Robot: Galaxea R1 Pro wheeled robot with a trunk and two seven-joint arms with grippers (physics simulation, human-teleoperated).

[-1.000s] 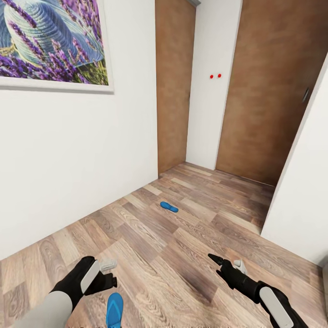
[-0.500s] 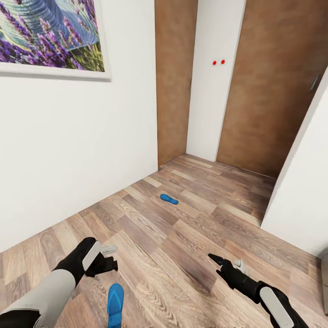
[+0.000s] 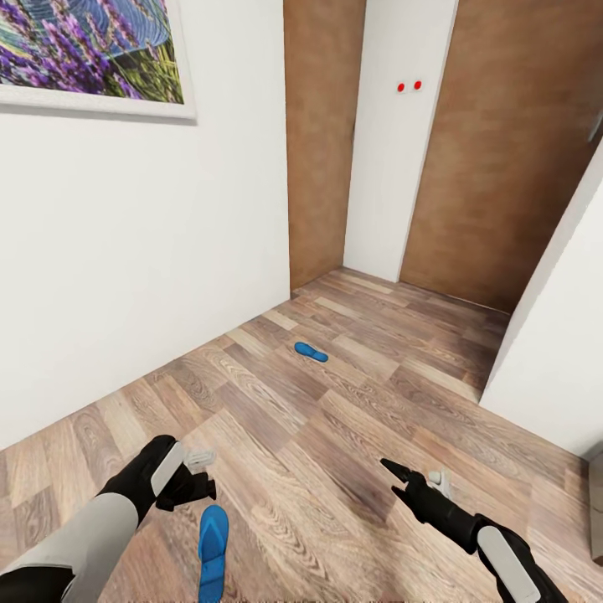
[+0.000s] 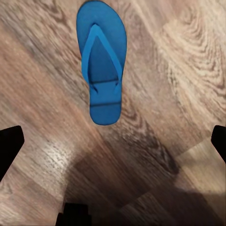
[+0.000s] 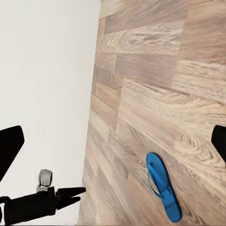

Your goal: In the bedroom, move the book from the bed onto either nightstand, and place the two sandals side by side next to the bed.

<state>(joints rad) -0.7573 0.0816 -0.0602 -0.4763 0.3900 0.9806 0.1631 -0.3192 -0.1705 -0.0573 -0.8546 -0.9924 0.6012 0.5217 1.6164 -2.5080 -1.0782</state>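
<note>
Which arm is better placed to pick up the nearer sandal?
Left. The left gripper hangs open just above the near blue sandal, which lies flat on the floor; the right gripper is well off to the side.

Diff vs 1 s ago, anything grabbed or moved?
Nothing grabbed or released. The head camera tilted down a little: the painting and doors slid up in frame. The left gripper stays over the near sandal, empty; the right gripper barely shifted. Both sandals lie where they were on the floor, the far sandal untouched.
</note>
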